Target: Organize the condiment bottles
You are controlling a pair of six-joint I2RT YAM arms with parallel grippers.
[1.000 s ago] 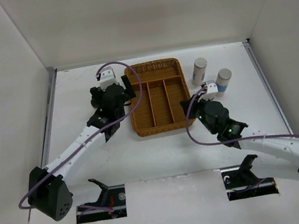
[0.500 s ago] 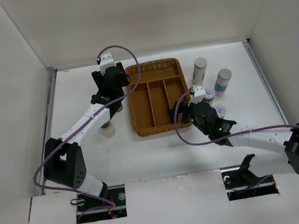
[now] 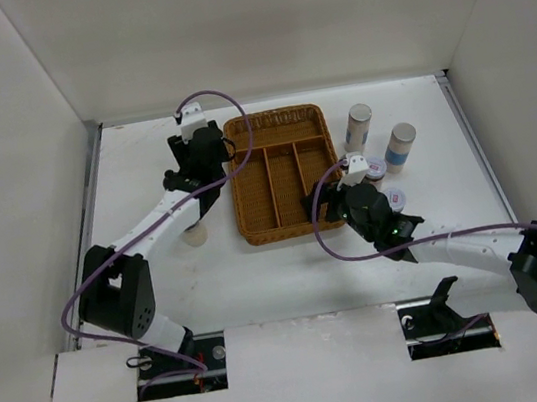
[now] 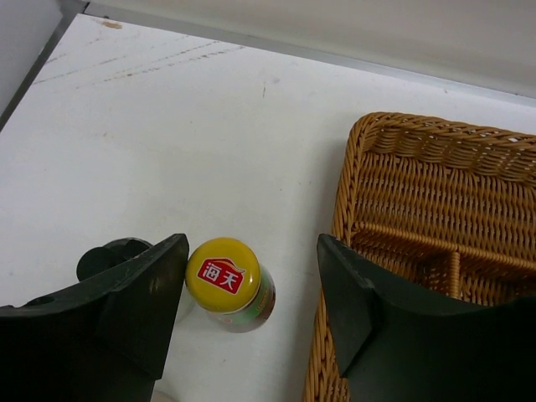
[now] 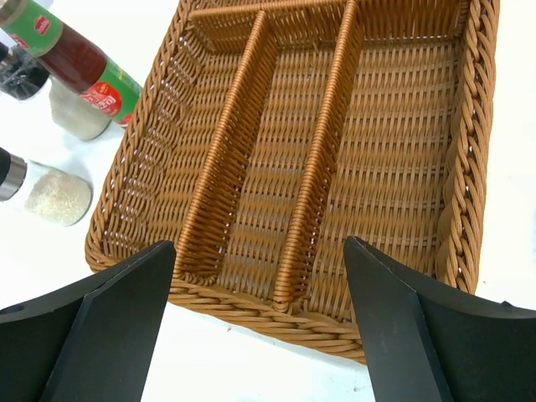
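Note:
In the left wrist view a bottle with a yellow cap [image 4: 224, 274] and green label stands upright on the table. My left gripper [image 4: 251, 261] is open around it: the left finger sits beside the cap and the right finger is well apart. From the right wrist this red sauce bottle [image 5: 80, 64] shows past the tray's left side, beside two spice jars [image 5: 55, 195]. My right gripper [image 5: 260, 251] hangs open and empty over the front rim of the wicker tray [image 5: 251, 306]. Two tall white shakers [image 3: 359, 127] and small jars [image 3: 396, 197] stand right of the tray.
The brown wicker divided tray [image 3: 291, 232] sits mid-table between both arms, with nothing in its compartments. A black-topped container [image 4: 109, 254] is half hidden behind my left finger. A pale jar [image 3: 193, 235] stands left of the tray's front corner. White walls enclose the table.
My left arm reached toward the back and its jaws narrowed around the yellow-capped bottle. My right gripper opened over the tray's front rim.

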